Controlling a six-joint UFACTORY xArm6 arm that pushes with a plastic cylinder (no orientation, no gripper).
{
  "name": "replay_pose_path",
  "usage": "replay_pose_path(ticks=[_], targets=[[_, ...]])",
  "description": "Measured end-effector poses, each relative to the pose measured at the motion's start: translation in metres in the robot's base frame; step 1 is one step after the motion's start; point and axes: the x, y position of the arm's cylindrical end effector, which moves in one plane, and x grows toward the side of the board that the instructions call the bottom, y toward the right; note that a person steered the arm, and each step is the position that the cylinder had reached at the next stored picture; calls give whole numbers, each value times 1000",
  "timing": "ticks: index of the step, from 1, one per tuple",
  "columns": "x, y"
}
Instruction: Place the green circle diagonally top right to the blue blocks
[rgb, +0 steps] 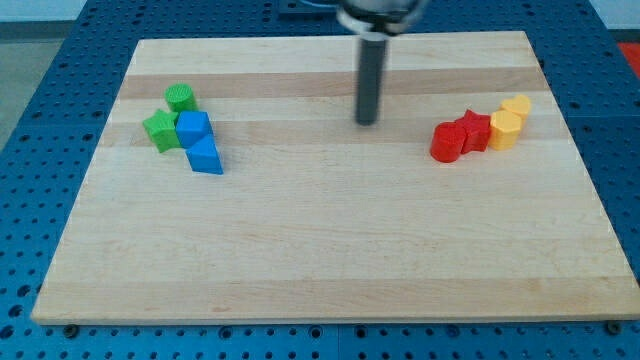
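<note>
Our arm ends in a bare dark rod with nothing to clench or release, and it grasps no block; my tip (367, 122) rests on the wooden board (330, 250) in its upper middle, touching nothing. Well off to the view's left of my tip, and at about the same height in the view, sits a tight cluster of four blocks. The green circle (180, 97) is the one nearest the view's top in that cluster, a little higher in the view than my tip. Just below it and slightly toward my tip lies the blue cube (193, 127), touching or nearly touching the green circle at its upper-left corner. On the far side of the blue cube from my tip is the green star (159, 130), pressed against the cube. Below the cube, lower in the view than my tip, is a second blue block (205, 156), wedge-like in shape, touching the cube. So the green circle stands to the upper left of the blue blocks. To the view's right of my tip, nearer than the left cluster, we see a row rising toward the upper right: a red cylinder (447, 141), a red star (473, 130), a yellow block (504, 130) and another yellow block (517, 106).
</note>
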Motion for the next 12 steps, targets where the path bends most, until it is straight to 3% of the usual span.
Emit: replay_pose_path(ticks=[2, 3, 4, 6, 9, 12], targets=[[-17, -55], [-48, -133], [-57, -144], [-80, -220], [-80, -260], [-17, -241]])
